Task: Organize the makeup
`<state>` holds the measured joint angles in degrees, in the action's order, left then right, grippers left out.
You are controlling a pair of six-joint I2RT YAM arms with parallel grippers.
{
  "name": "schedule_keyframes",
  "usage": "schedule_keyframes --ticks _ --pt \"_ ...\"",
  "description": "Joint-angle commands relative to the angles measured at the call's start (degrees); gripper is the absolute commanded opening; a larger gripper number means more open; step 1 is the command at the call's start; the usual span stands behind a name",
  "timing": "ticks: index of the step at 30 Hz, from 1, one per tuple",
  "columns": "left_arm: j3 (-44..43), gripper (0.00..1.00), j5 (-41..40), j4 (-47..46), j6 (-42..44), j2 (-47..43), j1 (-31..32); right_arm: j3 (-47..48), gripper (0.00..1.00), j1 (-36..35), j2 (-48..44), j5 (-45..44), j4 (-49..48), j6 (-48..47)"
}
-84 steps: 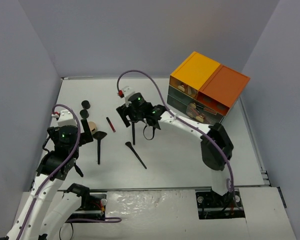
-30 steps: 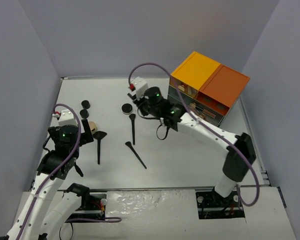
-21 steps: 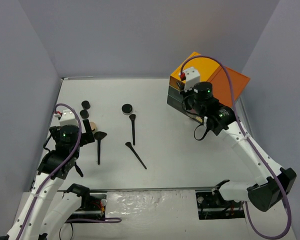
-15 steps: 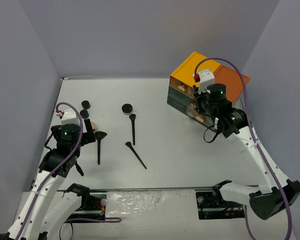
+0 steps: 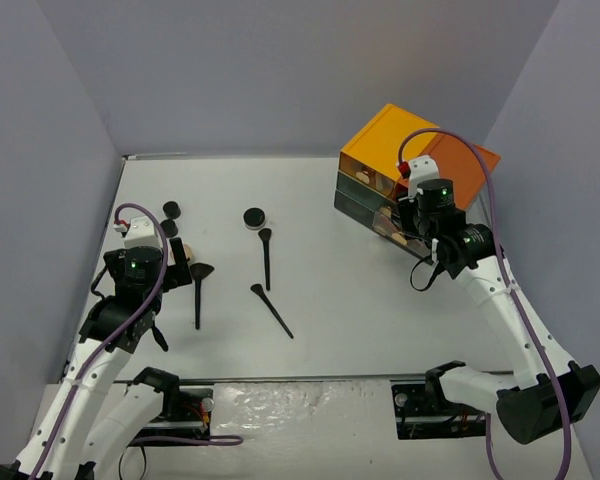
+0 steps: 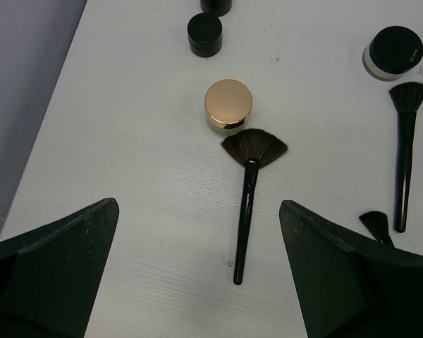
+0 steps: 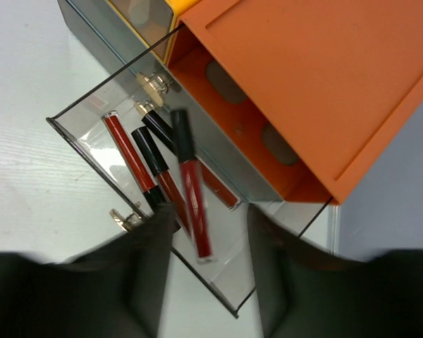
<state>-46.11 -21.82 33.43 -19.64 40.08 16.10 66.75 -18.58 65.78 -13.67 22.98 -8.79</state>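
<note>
- The right gripper hangs over the pulled-out clear plastic drawer of the dark drawer box with the orange top. Its fingers stand apart, the gap is wider than the stick below, and nothing's clamped.
- Right under that gap is a thin red stick with a black cap, lying slantwise on top of a few other red sticks in the same drawer.
- The left gripper is spread wide and holds nothing, up above the white table.
- Just ahead of it a black fan brush lies flat. Its bristles are right up against the tan round compact with the shiny gold lid; can't really tell if they touch.
- Past the compact sits a small round black jar.
- Off to the right there's a black-lidded jar with a pale base, and a black long-handled brush has its head just beside it.
- A third black brush lies at a slant, nearer the arms.
</note>
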Motion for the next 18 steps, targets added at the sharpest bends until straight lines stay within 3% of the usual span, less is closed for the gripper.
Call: schedule_keyframes --ticks 1,3,6,8,13,18 --pt "-1.1 0.97 0.1 -3.7 0.7 0.4 -0.3 2.9 0.56 0.4 0.8 -0.4 -2.2 0.1" --pt "-1.1 0.97 0.1 -3.8 0.7 0.4 -0.3 3.8 0.64 0.3 0.7 1.2 -2.2 0.3" --pt "-1.1 0.97 0.0 -3.8 0.7 0.3 -0.3 4.9 0.65 0.1 0.0 5.2 -2.2 1.0" --pt "-1.1 0.97 0.0 -3.8 0.7 0.4 -0.3 5.5 0.67 0.0 -0.7 11.0 -2.4 1.8" --pt "-1.0 0.97 0.1 -4.0 0.7 0.6 -0.3 6.0 0.82 -0.9 -1.8 25.4 -3.1 4.8" --pt "-1.1 0.97 -0.1 -4.0 0.7 0.8 -0.3 3.4 0.91 -4.8 -0.4 29.9 -3.1 6.9"
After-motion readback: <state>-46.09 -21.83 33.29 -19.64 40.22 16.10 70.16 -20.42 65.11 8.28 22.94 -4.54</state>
